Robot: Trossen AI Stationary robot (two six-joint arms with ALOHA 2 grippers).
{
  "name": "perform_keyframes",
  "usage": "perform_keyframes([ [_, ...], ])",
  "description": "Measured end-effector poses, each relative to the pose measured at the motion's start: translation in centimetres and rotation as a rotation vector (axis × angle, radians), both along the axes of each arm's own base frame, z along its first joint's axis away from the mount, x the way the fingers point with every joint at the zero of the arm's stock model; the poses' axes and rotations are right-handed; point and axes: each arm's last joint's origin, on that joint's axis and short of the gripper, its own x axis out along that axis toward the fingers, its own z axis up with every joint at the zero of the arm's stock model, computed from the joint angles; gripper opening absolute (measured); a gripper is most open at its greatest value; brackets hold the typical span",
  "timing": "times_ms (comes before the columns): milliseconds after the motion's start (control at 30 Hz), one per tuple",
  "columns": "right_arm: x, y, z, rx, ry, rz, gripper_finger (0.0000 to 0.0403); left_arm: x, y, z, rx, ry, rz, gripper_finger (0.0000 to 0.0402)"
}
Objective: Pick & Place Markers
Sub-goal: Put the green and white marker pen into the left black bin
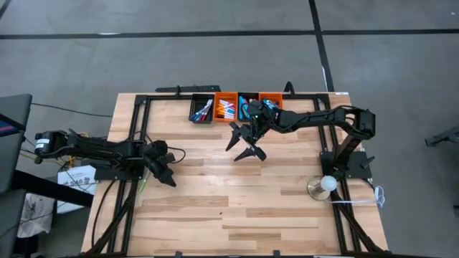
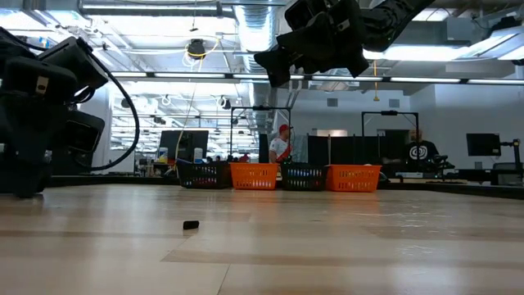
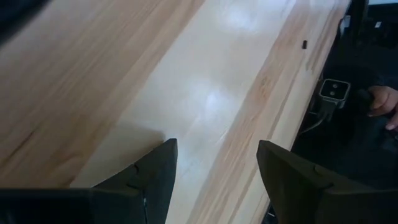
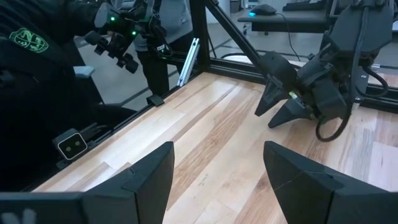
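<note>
No brand or lettering can be read anywhere; the only marks are a green emblem on a dark garment in the right wrist view and a round white logo on a dark panel far back in the low view. The markers (image 1: 224,109) lie bunched in the row of small orange and black bins (image 1: 237,98) at the table's (image 1: 215,215) far edge, mixed pink, blue and white tips showing from above; in the low view the bins (image 2: 278,175) hide them behind their walls. The right gripper (image 1: 245,143) hangs above the bare wood just in front of the bins, jaws spread wide and holding nothing, as its own wrist view (image 4: 217,171) confirms. The left gripper (image 1: 163,169) sits low near the table's left side, jaws also parted and empty (image 3: 216,168). The low view and the left wrist view catch a small black piece (image 2: 191,224) lying on the wood. The left wrist view alone shows a person's hand (image 3: 384,102) beyond the table edge.
</note>
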Motion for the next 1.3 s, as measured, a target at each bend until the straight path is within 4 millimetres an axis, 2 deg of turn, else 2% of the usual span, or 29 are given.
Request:
perform_keyframes([
  [233, 0.0, 0.0, 0.0, 0.0, 0.0, -0.001, 0.024, 0.4, 0.4, 0.6, 0.003, -0.047, -0.008, 0.0218],
  [633, 0.0, 0.0, 0.0, 0.0, 0.0, -0.001, 0.024, -0.1, 1.3, 0.4, -0.013, -0.018, 0.022, 0.0218],
  [800, 0.0, 0.0, 0.0, -0.001, 0.0, -0.003, 0.024, 0.3, 1.8, 1.2, 0.002, -0.062, 0.011, 0.0218],
  [933, 0.0, 0.0, 0.0, -0.001, 0.0, -0.003, 0.024, 0.1, 2.3, 1.6, 0.024, -0.016, 0.015, 0.0218],
  [1300, 0.0, 0.0, -0.1, 0.001, 0.009, -0.003, 0.024, -1.2, 3.5, 1.2, 0.032, 0.071, 0.085, 0.0218],
])
